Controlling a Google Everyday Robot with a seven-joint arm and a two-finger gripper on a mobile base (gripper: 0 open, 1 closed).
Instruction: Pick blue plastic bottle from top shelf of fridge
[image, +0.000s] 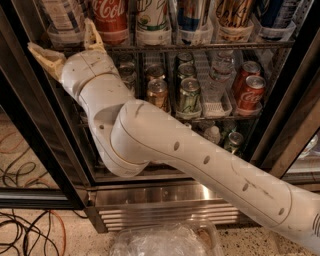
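Observation:
The blue plastic bottle (62, 15) stands at the far left of the top shelf (200, 46) in a clear-white tray; only its lower part with the pale bluish-white label shows, and its cap is out of frame. My gripper (68, 44) is open just below and in front of that bottle, at the shelf's front edge. One tan finger (46, 56) points left. The other (92, 35) points up between this bottle and the red Coca-Cola bottle (110, 17). The gripper holds nothing. The white arm (200, 160) runs in from the lower right across the fridge (165, 197).
More tall bottles fill the top shelf to the right. The rack below holds rows of cans (187, 95), red Coca-Cola cans (250, 92) and a small clear water bottle (217, 75). The black door frame (35, 150) stands at the left. Cables (20, 225) and a plastic bag (165, 240) lie on the floor.

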